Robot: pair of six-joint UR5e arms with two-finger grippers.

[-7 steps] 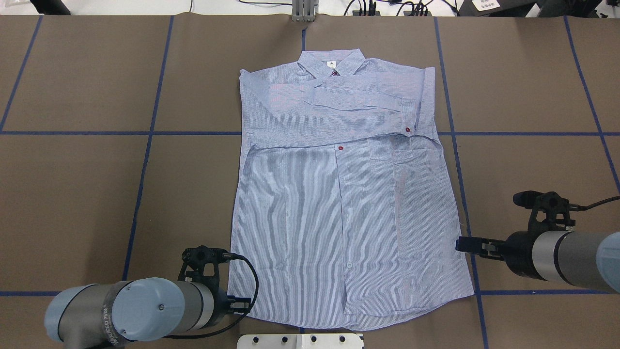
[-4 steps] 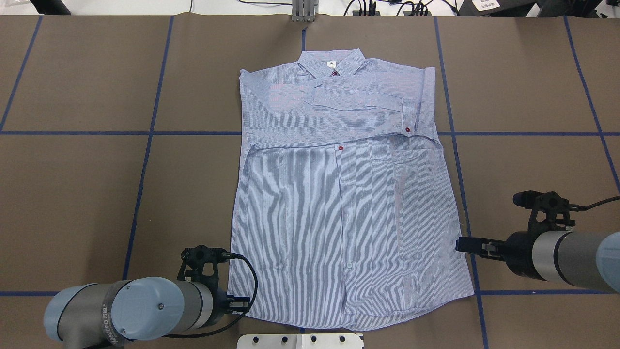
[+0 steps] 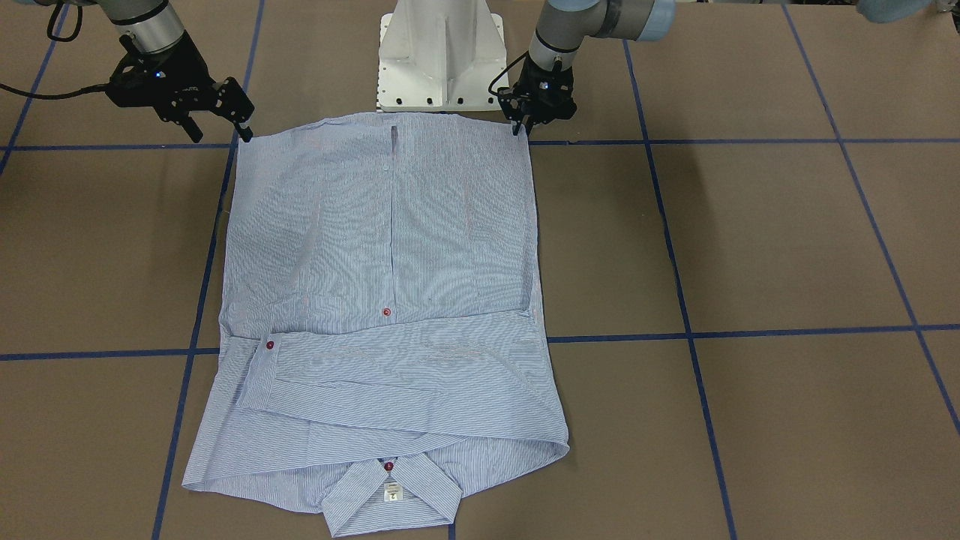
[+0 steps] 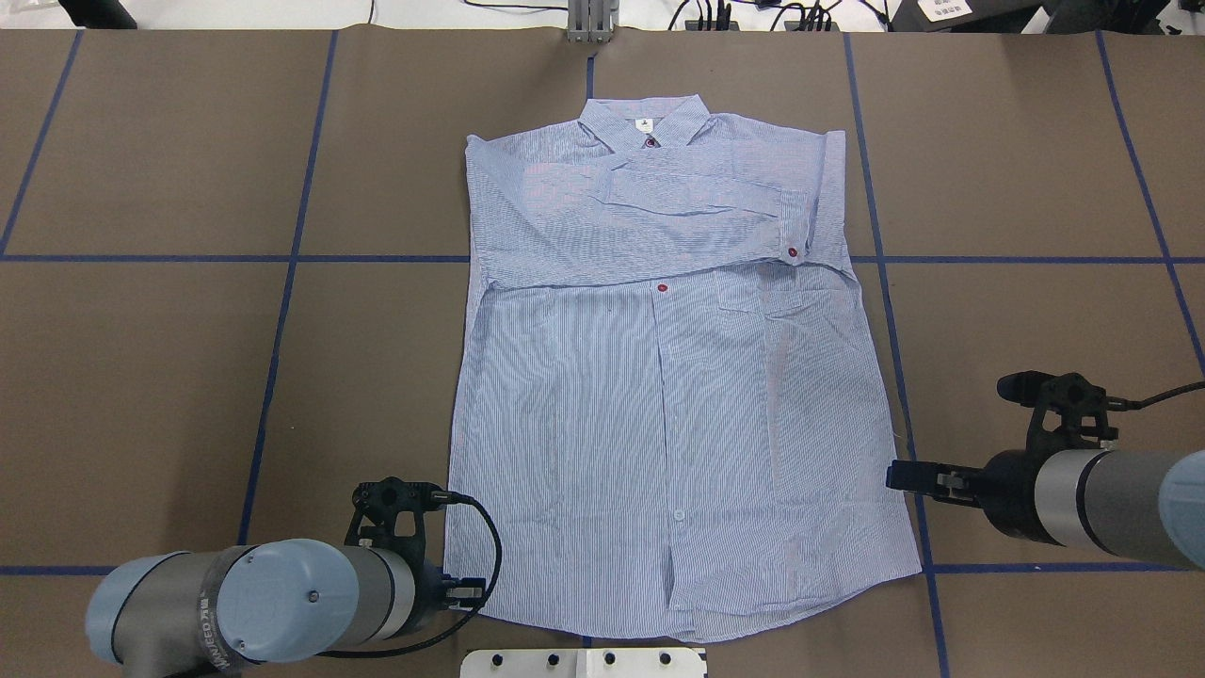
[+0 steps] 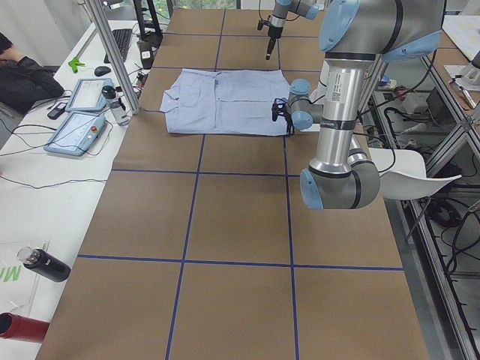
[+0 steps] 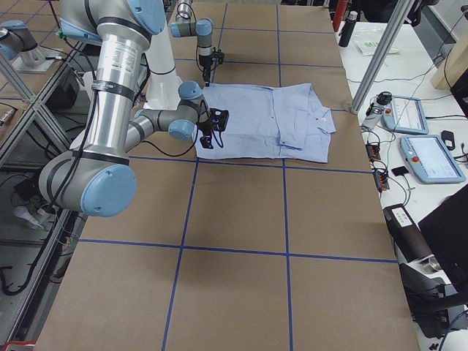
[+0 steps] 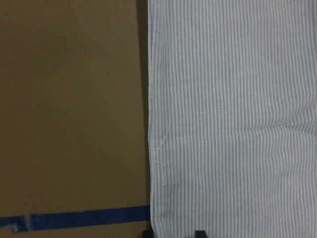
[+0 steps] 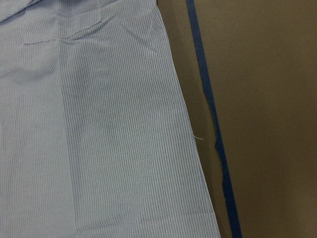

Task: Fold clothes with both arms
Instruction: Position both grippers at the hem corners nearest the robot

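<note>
I see my left gripper [image 3: 523, 129] with jaws slightly apart, straddling the shirt's [image 4: 659, 424] near left edge. My right gripper [image 3: 221, 135] gapes wide and empty beside the near right corner.

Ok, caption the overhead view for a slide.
Sleeve-folded light blue striped shirt, grey left arm and right arm flanking its hem.

Even overhead light, soft shadows; wrist views dimmer, soft-focus; pink moiré on shirt [image 4: 668, 395].

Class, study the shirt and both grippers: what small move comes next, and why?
Probably close the left and lower the right to pinch the hem: the left gripper and right gripper sit open near the bottom corners of the shirt, sleeves already folded in.
</note>
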